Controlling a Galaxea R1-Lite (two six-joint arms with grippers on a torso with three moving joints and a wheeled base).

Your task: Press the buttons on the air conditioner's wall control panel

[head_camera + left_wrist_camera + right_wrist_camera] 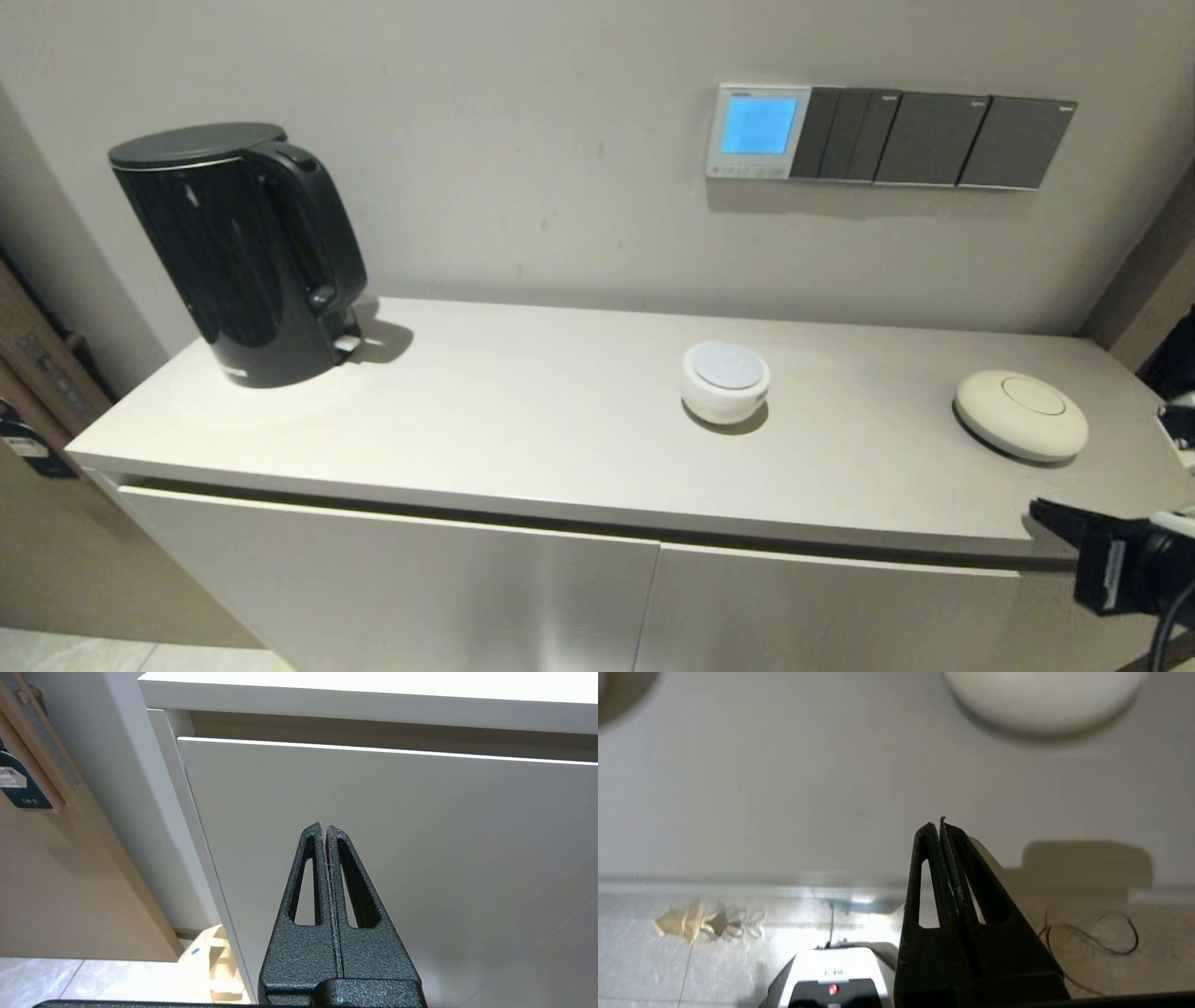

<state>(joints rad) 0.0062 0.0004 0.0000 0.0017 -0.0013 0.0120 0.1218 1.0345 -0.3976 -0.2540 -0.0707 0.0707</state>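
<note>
The air conditioner's wall control panel is a small silver-white square with a glowing blue screen, on the wall above the counter. Its buttons are a row of tiny keys along its lower edge. My right gripper is shut and empty, low at the counter's front right edge, far below and right of the panel. In the right wrist view it points over the counter top. My left gripper is shut and empty, down in front of the cabinet door, out of the head view.
Dark grey switch plates adjoin the panel on its right. On the counter stand a black kettle at the left, a small white round device in the middle and a cream disc at the right, also in the right wrist view.
</note>
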